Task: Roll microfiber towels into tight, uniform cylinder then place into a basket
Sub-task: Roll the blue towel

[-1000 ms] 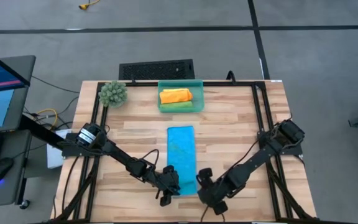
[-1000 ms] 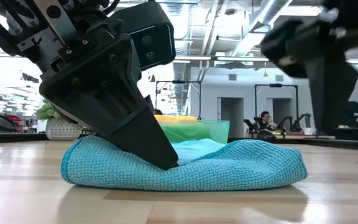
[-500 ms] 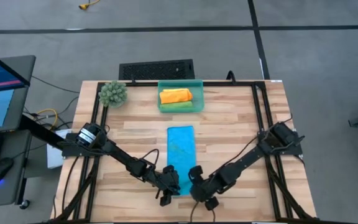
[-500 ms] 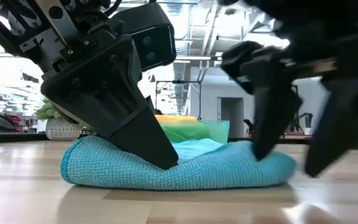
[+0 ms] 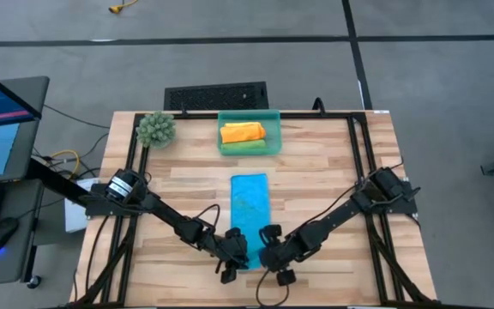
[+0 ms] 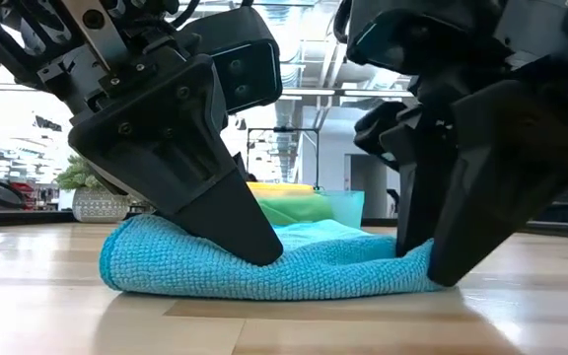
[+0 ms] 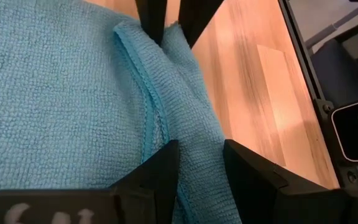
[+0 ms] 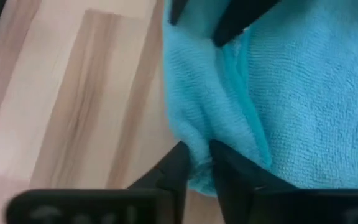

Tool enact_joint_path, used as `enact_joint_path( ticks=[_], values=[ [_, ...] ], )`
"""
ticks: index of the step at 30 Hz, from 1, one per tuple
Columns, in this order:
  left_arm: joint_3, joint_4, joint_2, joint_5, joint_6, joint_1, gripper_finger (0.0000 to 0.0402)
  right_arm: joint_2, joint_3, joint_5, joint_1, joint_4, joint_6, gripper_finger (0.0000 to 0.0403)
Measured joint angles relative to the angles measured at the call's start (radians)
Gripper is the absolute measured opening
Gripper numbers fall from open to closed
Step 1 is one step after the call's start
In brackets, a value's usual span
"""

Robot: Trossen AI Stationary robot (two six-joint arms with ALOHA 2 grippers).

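Observation:
A bright blue microfiber towel (image 5: pixel 250 206), folded into a long strip, lies flat on the table and runs from near to far. Its near end (image 6: pixel 304 268) is humped up. My left gripper (image 5: pixel 232 259) is part open around the left part of that end, and my right gripper (image 5: pixel 273 259) is shut on the right part. The teal basket (image 5: pixel 220 134) stands at the table's far middle. It holds an orange roll (image 5: pixel 242 132) and a green roll (image 5: pixel 245 148). My left gripper has a raised fold of the towel's near end (image 7: pixel 199 155) between its two fingers, more than one layer. The fingers slant down from the far left. The rest of the towel lies on the table. My right gripper pinches the near right corner of the towel (image 8: pixel 199 163) between its two fingers, the cloth bunched there. The fingers come steeply from above, slanting from the far right. The corner stays down at the table (image 6: pixel 424 278).
A spiky green plant ball (image 5: pixel 155 129) sits at the far left corner. A black keyboard-like thing (image 5: pixel 215 96) lies behind the basket. A black frame (image 5: pixel 354 163) runs along the table's sides. Bare wood lies left and right of the towel.
My right gripper has gone down and toward the table's left, onto the towel's near right corner. Its fingers have closed on the corner. That corner has been pushed inward and bunched, so the near end is shorter on the right.

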Motion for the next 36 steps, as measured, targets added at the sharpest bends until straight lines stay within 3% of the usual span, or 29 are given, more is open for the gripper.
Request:
enact_joint_path(
  ticks=[8,15,20,26,36],
  values=[
    [-0.003,-0.092,-0.057,-0.019,0.028,0.003,0.0125,0.012,0.003,-0.026,0.011,0.010,0.181,0.0011],
    [-0.005,-0.241,-0.141,-0.046,0.058,-0.003,0.0125,0.009,-0.001,-0.073,0.009,0.054,0.324,0.0014],
    [-0.004,-0.244,-0.151,-0.046,0.080,-0.027,0.0125,0.011,-0.003,-0.136,0.001,0.117,0.443,0.0011],
    [-0.003,-0.237,-0.151,-0.060,0.082,-0.081,0.0125,0.011,-0.003,-0.138,0.014,0.160,0.642,0.0005],
    [-0.001,-0.182,-0.153,-0.234,0.082,-0.215,0.0125,0.011,-0.003,-0.136,0.022,0.231,0.983,0.0004]
  ],
)
